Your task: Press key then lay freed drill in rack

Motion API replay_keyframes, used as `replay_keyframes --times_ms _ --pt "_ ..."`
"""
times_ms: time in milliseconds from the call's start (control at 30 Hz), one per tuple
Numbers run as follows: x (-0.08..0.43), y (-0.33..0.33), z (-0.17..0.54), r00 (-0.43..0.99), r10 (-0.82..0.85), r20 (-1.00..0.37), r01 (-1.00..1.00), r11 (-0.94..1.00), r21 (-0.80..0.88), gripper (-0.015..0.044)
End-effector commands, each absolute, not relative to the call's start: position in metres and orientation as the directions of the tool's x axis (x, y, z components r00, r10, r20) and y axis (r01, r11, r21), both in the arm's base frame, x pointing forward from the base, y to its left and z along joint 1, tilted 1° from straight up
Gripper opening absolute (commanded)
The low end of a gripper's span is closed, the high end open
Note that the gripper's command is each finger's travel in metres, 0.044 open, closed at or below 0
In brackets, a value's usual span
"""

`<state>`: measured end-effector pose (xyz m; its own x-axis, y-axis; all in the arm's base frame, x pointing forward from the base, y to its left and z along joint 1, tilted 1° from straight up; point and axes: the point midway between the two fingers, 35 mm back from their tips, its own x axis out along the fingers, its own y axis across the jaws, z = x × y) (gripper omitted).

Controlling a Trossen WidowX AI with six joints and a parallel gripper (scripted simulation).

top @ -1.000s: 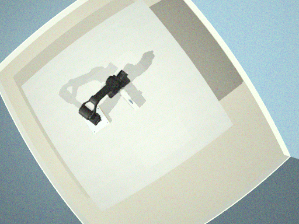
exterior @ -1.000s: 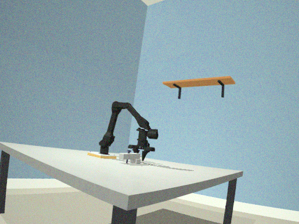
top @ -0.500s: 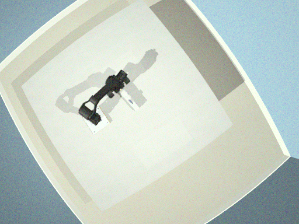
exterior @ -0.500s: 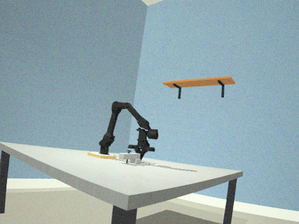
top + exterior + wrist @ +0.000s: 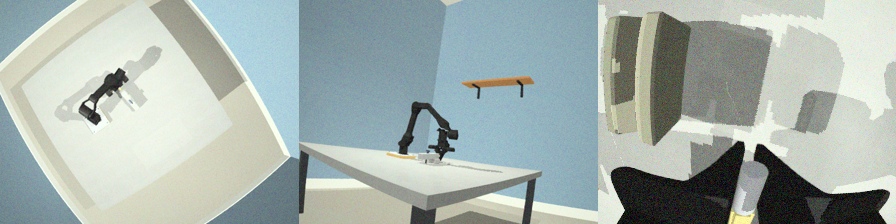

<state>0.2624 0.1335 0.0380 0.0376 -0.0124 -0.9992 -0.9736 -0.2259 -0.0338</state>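
Note:
My gripper (image 5: 748,148) (image 5: 441,159) is shut on the drill (image 5: 751,181), low over the table beside the white block. The drill shows a grey cylinder end and a yellow band between the black fingers in the wrist view; a yellow spot of it shows beside the arm in the top view. The white block (image 5: 135,107) (image 5: 424,156) carries a small dark blue part, likely the key (image 5: 130,101) (image 5: 427,151). How far down the key is, I cannot tell. Whether the drill still sits in the block is hidden. Two upright beige plates, likely the rack (image 5: 669,75), stand at upper left in the wrist view.
The arm's white base plate (image 5: 101,127) lies on the pale table (image 5: 175,116) (image 5: 372,166), left of the block in the exterior view. An orange wall shelf (image 5: 497,82) hangs far behind. Arm shadows fall across the table around the block.

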Motion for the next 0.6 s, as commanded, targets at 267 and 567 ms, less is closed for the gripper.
replay_keyframes --times_ms 267,567 --pt "0.262 0.153 0.043 0.044 -0.002 -0.999 -0.974 -0.222 -0.043 0.0000" --pt "0.258 0.158 0.040 0.035 -0.009 -0.999 -0.973 -0.227 -0.032 0.0026"
